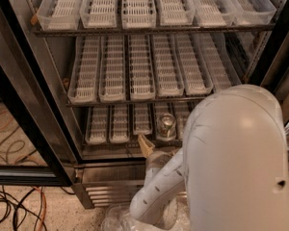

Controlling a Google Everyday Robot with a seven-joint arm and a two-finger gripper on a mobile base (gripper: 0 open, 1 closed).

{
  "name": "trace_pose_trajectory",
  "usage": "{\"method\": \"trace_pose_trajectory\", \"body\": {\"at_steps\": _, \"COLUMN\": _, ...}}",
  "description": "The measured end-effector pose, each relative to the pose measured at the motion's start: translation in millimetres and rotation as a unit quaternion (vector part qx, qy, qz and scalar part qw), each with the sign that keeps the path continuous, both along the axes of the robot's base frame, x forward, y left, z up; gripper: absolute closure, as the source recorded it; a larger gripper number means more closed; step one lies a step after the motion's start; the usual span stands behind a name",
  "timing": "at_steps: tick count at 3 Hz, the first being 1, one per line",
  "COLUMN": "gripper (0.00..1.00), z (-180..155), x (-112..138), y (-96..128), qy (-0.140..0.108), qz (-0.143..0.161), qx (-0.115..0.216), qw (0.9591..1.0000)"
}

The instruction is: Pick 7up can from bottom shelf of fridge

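Observation:
The 7up can [166, 125] stands upright, silver top showing, in a lane tray of the bottom shelf [111, 125], right of the middle. The fridge [106, 174] stands open with three racks of pale slotted trays. My gripper [147, 146] is at the front steel ledge of the bottom shelf, just left of and below the can, a small gap apart from it. My white arm [159, 191] reaches up from below. Its large white housing [236, 162] hides the right end of the bottom shelf.
The open door's black frame [24, 129] runs down the left side. Black and orange cables [9, 208] lie on the floor at left. The two upper racks [139, 66] hold only trays. Crumpled clear plastic [116, 220] lies at the arm's base.

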State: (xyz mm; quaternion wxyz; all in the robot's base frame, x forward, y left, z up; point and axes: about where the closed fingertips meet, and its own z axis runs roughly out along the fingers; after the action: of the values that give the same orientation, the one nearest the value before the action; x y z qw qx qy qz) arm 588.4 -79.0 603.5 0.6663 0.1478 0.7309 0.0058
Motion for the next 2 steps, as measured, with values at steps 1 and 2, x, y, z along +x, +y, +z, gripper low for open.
{"method": "trace_pose_trajectory", "body": {"at_steps": 1, "gripper": 0.0, "z": -15, "x": 6, "y": 1, "qy": 0.005, "qz": 0.013, "qx": -0.045, "qw": 0.9989}}
{"method": "trace_pose_trajectory", "body": {"at_steps": 2, "gripper": 0.0, "z": -39, "x": 13, "y": 0, "qy": 0.024, "qz": 0.004, "qx": -0.07, "qw": 0.9973}}
